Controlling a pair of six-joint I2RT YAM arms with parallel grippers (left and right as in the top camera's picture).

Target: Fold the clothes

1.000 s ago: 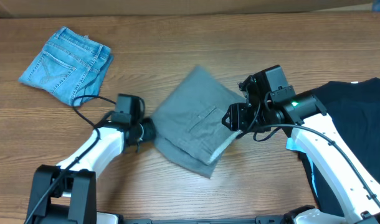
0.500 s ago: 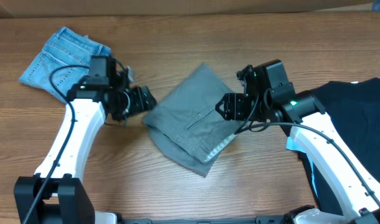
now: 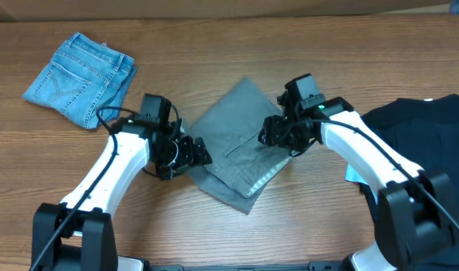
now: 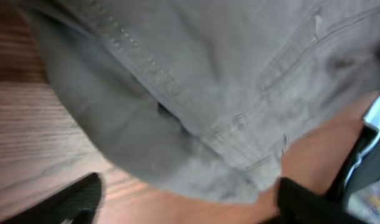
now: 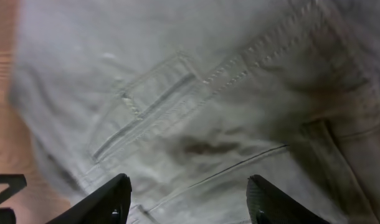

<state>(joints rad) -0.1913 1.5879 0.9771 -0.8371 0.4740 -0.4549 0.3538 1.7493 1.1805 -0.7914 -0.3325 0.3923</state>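
Wood-grain bench (image 3: 290, 233) centre holds partly folded grey-khaki woven shorts (image 3: 237, 150), left gripper (image 3: 190, 155) at their left edge, right gripper (image 3: 275, 134) over their right side, left wide open, right partly open, both empty; next probably pinch an edge, fold again.

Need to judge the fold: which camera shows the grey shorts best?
Overhead: the whole grey shorts, outline included. Left wrist view shows only a seamed edge close up; right wrist view only a slit pocket and stitching.
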